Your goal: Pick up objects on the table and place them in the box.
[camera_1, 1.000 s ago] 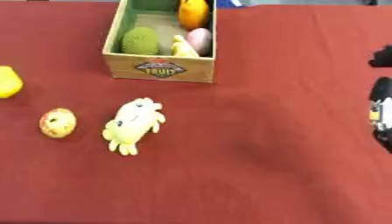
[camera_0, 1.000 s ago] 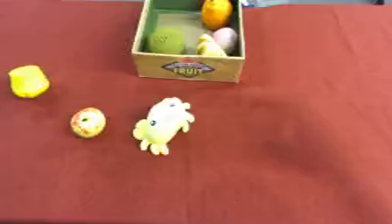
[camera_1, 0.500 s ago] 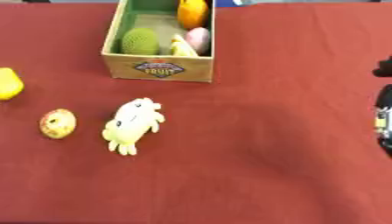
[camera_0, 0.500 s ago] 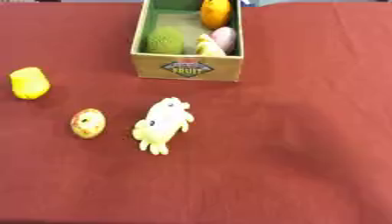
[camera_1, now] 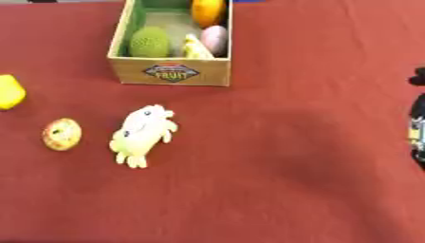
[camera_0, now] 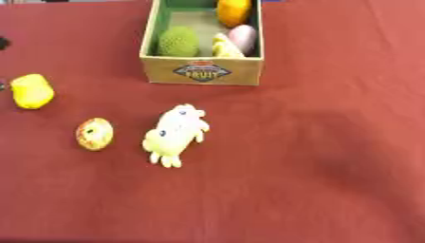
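An open cardboard box (camera_0: pixel 203 71) with a fruit label stands at the top centre. It holds a green spiky fruit (camera_0: pixel 178 42), an orange fruit (camera_0: pixel 233 9), a pink egg-shaped thing (camera_0: pixel 242 37) and a yellow thing (camera_0: pixel 222 47). Three objects lie on the red table in front of it: a pale yellow plush toy (camera_0: pixel 174 134), a round tan and orange item (camera_0: pixel 95 134) and a yellow fruit (camera_0: pixel 32 90). Only a black and silver sliver of my right hand (camera_1: pixel 418 128) shows, at the right edge, far from them. A small dark shape (camera_0: pixel 3 43) shows at the left edge.
The red tablecloth (camera_0: pixel 315 156) covers the whole view. The box's near wall faces the loose objects, about a hand's width from the plush toy.
My right hand has slipped a little further toward the right edge. A dark shape has appeared at the left edge. The objects have not moved.
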Tool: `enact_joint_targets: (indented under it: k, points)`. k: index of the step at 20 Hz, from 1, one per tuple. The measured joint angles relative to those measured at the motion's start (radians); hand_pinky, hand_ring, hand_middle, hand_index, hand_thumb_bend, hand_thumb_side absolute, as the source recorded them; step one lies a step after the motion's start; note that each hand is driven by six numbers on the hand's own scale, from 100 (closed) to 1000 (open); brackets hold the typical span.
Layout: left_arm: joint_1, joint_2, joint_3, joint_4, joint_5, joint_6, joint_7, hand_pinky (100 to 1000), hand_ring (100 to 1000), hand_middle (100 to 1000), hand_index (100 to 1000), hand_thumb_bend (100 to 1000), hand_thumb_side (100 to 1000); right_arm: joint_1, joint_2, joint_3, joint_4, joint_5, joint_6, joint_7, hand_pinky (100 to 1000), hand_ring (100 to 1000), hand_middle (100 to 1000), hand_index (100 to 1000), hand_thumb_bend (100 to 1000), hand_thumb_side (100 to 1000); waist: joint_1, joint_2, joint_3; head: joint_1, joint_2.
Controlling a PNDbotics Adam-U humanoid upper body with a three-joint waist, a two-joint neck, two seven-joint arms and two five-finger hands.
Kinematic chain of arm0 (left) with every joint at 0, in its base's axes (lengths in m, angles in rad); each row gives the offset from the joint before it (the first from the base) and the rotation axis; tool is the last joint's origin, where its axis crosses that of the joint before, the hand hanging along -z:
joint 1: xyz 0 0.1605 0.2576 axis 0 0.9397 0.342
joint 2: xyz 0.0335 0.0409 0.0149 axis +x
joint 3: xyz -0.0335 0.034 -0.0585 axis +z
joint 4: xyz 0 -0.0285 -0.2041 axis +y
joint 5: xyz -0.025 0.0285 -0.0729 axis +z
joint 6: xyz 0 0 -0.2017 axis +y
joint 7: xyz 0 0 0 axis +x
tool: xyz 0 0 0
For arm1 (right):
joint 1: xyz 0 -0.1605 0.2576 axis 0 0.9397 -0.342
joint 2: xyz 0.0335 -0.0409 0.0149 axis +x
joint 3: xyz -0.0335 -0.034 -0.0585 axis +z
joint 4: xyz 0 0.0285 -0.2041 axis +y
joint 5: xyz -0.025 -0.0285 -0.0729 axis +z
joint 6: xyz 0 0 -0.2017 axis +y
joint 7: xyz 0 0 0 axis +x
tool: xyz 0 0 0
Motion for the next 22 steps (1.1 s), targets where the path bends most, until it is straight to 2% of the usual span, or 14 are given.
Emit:
enact_joint_targets:
  k: [4, 11, 22]
  points:
    - [-0.034, -0.031, -0.010, 0.023, -0.003, -0.015, -0.016, 896, 842, 779, 894, 385, 100, -0.006, 0.004, 0.001, 0.000, 0.000, 0.004, -0.003, 791, 673, 675, 801, 100, 620, -0.002, 0.003, -0.001, 0.005, -0.002]
    - [-0.080, -0.077, -0.018, 0.064, 0.014, 0.009, -0.015, 897, 843, 781, 887, 400, 100, -0.017, 0.016, 0.001, 0.000, -0.006, 0.008, -0.003, 790, 668, 671, 799, 100, 620, -0.012, 0.004, -0.006, 0.018, -0.012]
    - [-0.100, -0.127, -0.025, 0.176, -0.098, 0.051, -0.028, 898, 853, 789, 883, 444, 100, -0.031, 0.028, 0.000, 0.000, -0.027, 0.010, 0.009, 789, 662, 667, 797, 100, 617, -0.032, 0.004, -0.009, 0.032, -0.021]
